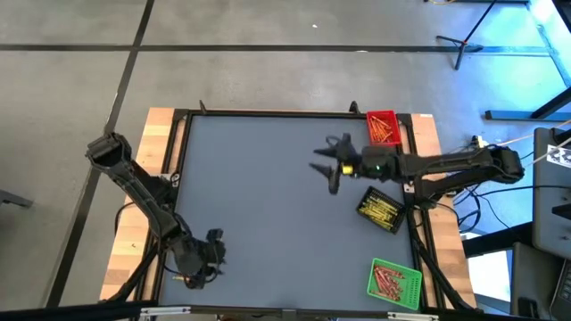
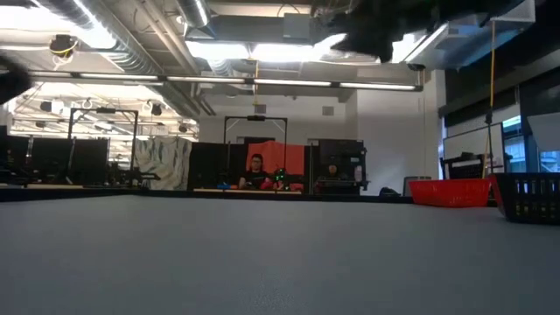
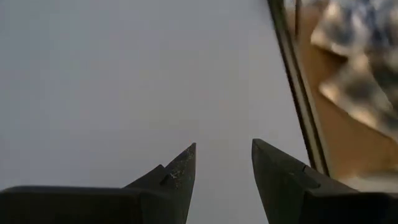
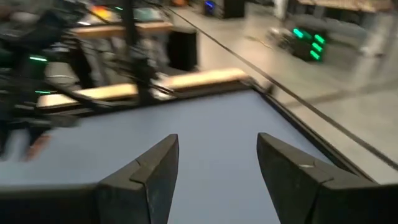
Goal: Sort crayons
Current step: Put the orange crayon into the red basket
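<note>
Red, black and green trays line the right edge, each already holding crayons.
Right gripper (image 1: 332, 166) hovers mid-table, fingers spread and empty, just left of the black tray (image 1: 381, 210), likely between picks; left gripper (image 1: 212, 253) waits near-left, fingers apart, empty.

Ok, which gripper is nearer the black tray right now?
Right. The right gripper hovers open just beside the black tray, toward mid-table. The left gripper sits open near the table's opposite front corner, far from it.
</note>
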Tool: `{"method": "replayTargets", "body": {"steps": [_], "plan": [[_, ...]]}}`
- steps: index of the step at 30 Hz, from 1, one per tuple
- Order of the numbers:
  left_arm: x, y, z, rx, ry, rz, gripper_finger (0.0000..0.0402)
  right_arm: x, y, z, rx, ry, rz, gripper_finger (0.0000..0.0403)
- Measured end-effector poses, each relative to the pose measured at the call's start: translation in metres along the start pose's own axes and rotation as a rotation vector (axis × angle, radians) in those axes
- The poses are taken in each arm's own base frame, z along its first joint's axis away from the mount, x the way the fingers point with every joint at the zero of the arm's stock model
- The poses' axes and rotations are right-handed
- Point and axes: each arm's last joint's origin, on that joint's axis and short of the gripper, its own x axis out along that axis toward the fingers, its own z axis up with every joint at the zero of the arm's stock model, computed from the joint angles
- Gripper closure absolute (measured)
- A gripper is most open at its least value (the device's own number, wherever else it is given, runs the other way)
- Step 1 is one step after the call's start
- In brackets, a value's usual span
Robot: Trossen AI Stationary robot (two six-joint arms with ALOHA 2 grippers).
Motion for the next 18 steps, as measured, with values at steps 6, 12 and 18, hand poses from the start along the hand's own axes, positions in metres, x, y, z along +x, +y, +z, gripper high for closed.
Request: {"method": "replayTargets", "body": {"steps": [6,12,18], "plan": [[0.006,-0.023,-0.004,-0.086,0.27,0.049,0.0262,-0.002,0.035,-0.001,-0.073,-0.058,0.102,0.0188],[0.025,-0.049,0.001,-0.062,0.402,0.095,0.0262,-0.003,0.04,-0.003,-0.089,-0.05,0.11,0.0188],[0.047,-0.048,-0.012,-0.138,0.556,0.174,0.0262,-0.002,0.04,-0.01,-0.11,0.009,0.106,0.0188]]}}
